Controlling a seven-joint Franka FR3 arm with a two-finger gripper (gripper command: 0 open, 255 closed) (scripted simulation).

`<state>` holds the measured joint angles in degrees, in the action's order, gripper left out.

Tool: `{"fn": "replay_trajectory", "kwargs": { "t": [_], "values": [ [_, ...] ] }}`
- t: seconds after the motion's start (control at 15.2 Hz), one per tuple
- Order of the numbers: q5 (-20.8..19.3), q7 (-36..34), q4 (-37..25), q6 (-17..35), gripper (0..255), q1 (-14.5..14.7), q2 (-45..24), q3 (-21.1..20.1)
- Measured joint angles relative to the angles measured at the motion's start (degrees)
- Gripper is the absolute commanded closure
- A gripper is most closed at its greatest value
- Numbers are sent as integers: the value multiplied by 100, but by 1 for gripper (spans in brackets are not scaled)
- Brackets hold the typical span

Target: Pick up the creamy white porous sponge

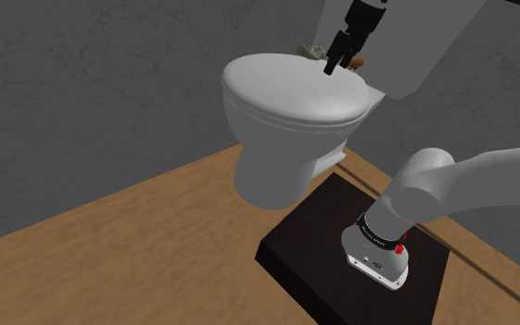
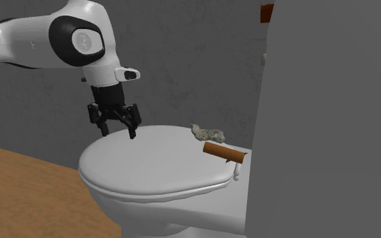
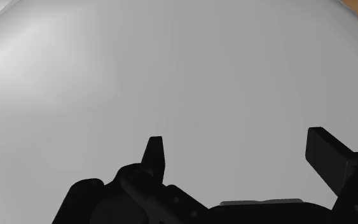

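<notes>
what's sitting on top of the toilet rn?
At the back, behind the closed lid: the pale lumpy sponge and a brown cylinder beside it. The open gripper hangs over the lid, apart from both. The bowl is hidden under the lid.

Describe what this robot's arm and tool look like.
The arm is white, made of smooth rounded tubes, with a dark joint bearing a grey round cap. Its tool is all black with two fingers. Its foot has a black band and red marks.
</notes>
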<state>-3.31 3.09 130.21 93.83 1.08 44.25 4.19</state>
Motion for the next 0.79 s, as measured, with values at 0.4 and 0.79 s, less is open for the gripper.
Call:
{"fn": "replay_trajectory", "kwargs": {
  "t": [0.4, 0.79],
  "values": [
    [-415, 708, -157, 481, 0, 25, -459, 306],
    [-908, 1773, -548, 1239, 0, 78, -1241, 784]
  ]
}}
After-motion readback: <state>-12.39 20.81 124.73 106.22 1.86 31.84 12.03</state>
